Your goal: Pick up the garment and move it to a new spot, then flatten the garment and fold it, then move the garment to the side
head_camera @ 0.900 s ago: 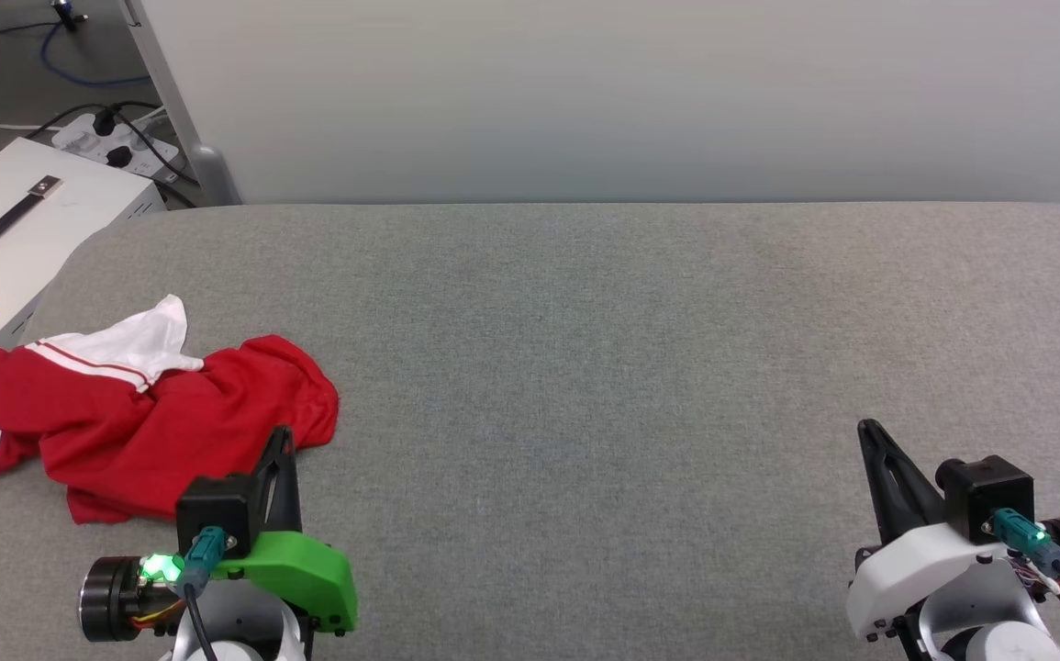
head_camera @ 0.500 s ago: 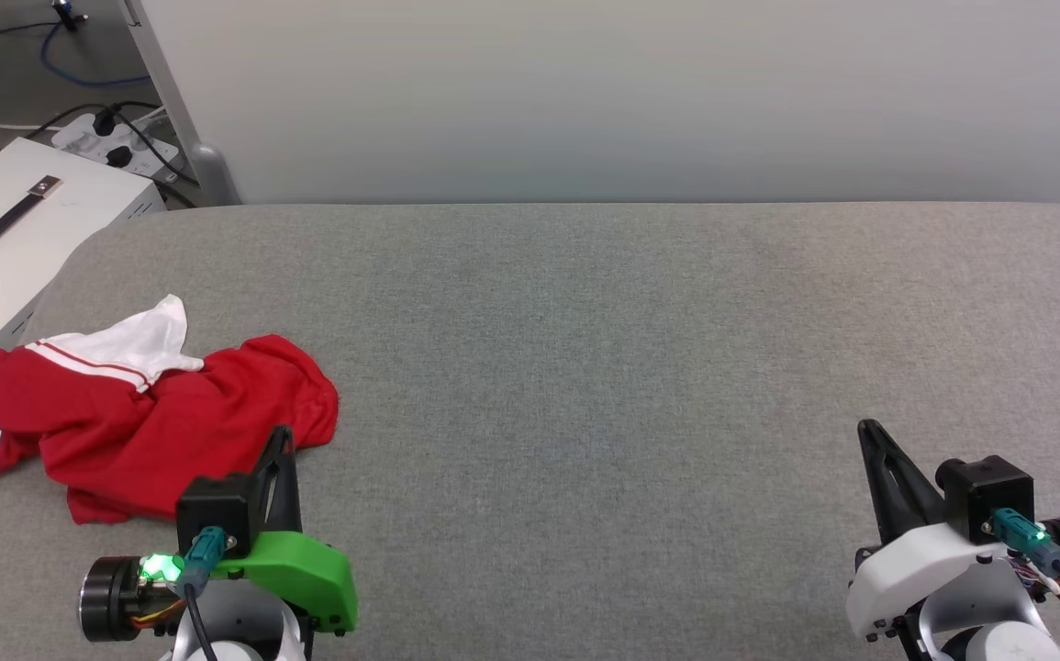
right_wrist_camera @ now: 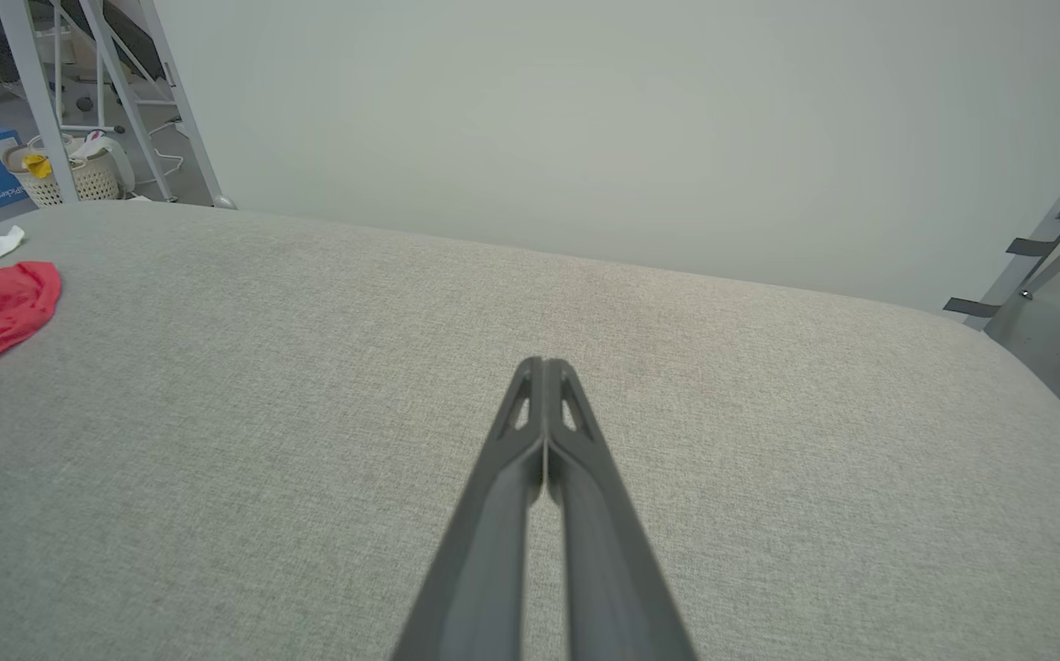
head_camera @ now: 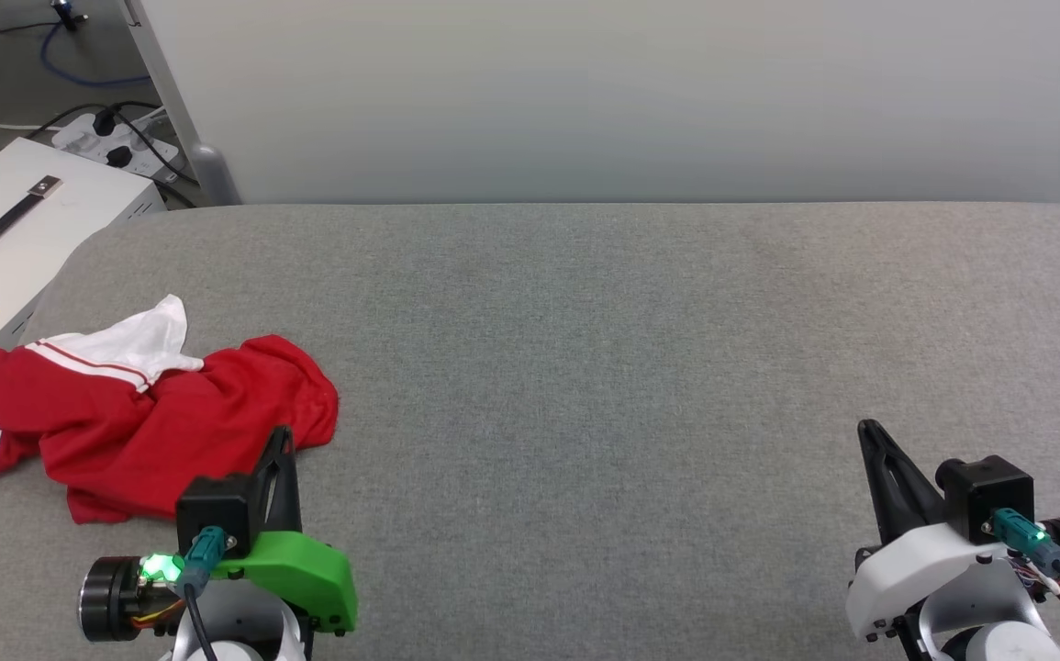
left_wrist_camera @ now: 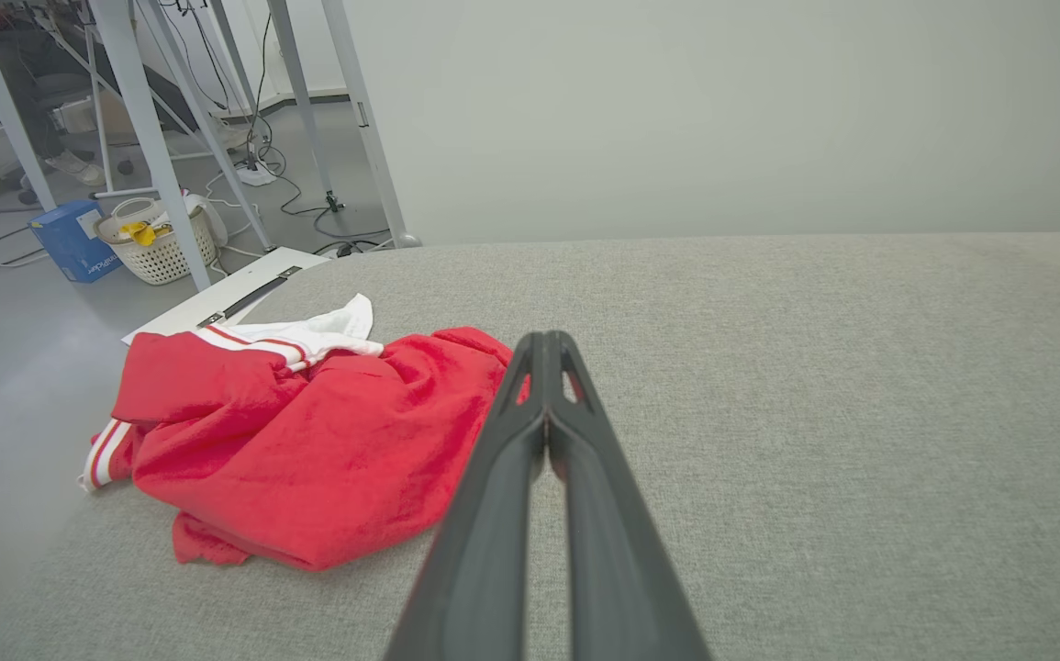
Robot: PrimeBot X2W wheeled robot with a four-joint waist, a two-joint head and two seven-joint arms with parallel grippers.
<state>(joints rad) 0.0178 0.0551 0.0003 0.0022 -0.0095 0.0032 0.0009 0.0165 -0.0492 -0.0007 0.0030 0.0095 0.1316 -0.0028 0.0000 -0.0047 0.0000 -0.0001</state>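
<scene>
Nothing has moved: our left gripper [head_camera: 284, 435] and right gripper [head_camera: 867, 428] stay pressed together and empty, so we haven't grabbed the garment [head_camera: 162, 427] yet.

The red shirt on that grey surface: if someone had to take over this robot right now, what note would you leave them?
Left gripper: shut, holding nothing, tips pointing at the garment's right edge.
Right gripper: shut, holding nothing, over bare fabric far to the right.
Garment: crumpled in a heap at the left end of the grey padded surface, with a white sleeve showing on its far side.
Done: nothing yet; the garment is not picked up.
Left: grasp it, carry it to a new spot, flatten it, fold it, then move it to the side.
</scene>
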